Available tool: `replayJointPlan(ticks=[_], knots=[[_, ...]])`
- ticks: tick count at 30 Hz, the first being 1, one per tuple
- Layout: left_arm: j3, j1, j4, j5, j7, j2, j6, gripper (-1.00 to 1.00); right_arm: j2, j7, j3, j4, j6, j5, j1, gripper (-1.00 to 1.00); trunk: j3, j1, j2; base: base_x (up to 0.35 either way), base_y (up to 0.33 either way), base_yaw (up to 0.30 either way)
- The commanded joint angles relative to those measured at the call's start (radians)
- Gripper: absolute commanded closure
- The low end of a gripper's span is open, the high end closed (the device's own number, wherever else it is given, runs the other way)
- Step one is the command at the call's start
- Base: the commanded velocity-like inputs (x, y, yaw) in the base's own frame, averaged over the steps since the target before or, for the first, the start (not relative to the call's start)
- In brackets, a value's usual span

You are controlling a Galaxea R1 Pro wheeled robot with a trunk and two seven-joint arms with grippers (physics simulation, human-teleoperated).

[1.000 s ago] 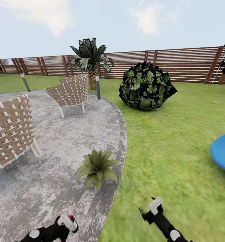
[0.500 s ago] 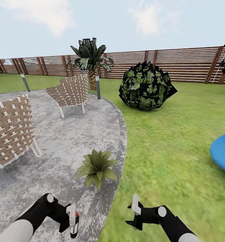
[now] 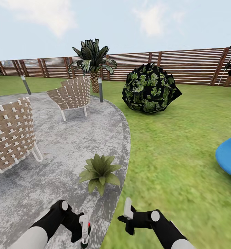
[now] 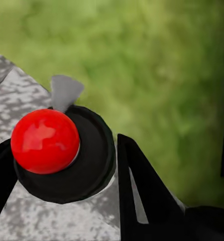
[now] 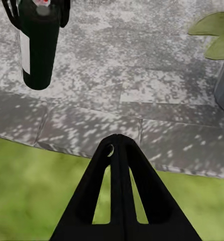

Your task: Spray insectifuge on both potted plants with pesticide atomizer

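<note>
Left gripper (image 3: 83,231), bottom of the head frame left of centre: its fingers pinch the atomizer (image 3: 84,230), a dark bottle with a red ball on top, held above the patio (image 3: 60,152) edge. Left wrist frame: a red ball in a black disc sits between the dark fingers (image 4: 142,186), over paving and grass. Right wrist frame: the atomizer (image 5: 37,42) shows upper left as a dark bottle with a white label band, clamped from both sides, hanging over the grey paving.

Right gripper (image 3: 128,211), bottom centre of the head frame, over the line where paving meets lawn (image 3: 177,145). Its fingers (image 5: 118,201) are pressed together into one black wedge.

Just beyond both grippers, one potted plant (image 3: 100,172) sits on the patio near its right edge: a low rosette of pointed green leaves.

Mid-left: a woven chair (image 3: 10,135); a second chair (image 3: 72,94) further back. Blue curved object (image 3: 230,156) at the right edge.

Further: a round dark bush (image 3: 150,88) on the grass, two grey posts (image 3: 100,90), a palm (image 3: 93,60), then the slatted fence (image 3: 191,65) under sky.
</note>
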Motion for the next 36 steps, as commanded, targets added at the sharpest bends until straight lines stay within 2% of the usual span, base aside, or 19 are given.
replayJointPlan(ticks=[1,5,10,15,18,22,28,36], knots=[[-0.002,0.0,-0.001,-0.005,0.016,-0.005,-0.01,1.0,0.011,0.001,-0.001,-0.001,-0.005,0.008,0.0,1.0,-0.001,0.0,0.0,0.0,0.0,0.0],[-0.002,0.001,0.001,-0.008,0.094,-0.017,-0.011,1.0,0.041,0.002,-0.001,-0.018,-0.004,0.008,0.0,1.0,-0.001,0.0,0.0,0.0,0.0,0.0],[-0.004,0.001,0.002,-0.01,0.106,-0.036,-0.016,1.0,0.06,0.002,0.0,-0.034,-0.004,0.006,0.0,1.0,-0.001,0.0,0.0,0.0,0.0,0.0],[-0.034,0.001,0.002,-0.007,0.116,-0.063,-0.027,1.0,0.063,0.002,0.0,-0.035,-0.004,0.006,0.0,1.0,-0.001,0.0,0.0,0.0,0.0,0.0],[-0.036,0.001,0.001,0.0,0.149,-0.086,-0.026,1.0,0.063,0.001,0.0,-0.035,-0.004,0.006,0.0,1.0,-0.001,0.0,0.0,0.0,0.0,0.0],[-0.036,0.0,0.001,0.003,0.158,-0.113,-0.026,1.0,0.063,0.001,0.001,-0.036,-0.004,0.006,0.0,1.0,-0.001,0.0,0.0,0.0,0.0,0.0],[-0.035,0.0,0.001,0.017,0.16,-0.136,-0.025,1.0,0.063,0.0,0.0,-0.037,-0.004,0.006,0.0,1.0,-0.001,0.0,0.0,0.0,0.0,0.0],[-0.035,0.0,0.001,0.03,0.16,-0.142,-0.026,1.0,0.063,0.0,0.0,-0.037,-0.004,0.007,0.0,1.0,-0.001,0.0,0.0,0.0,0.0,0.0]])
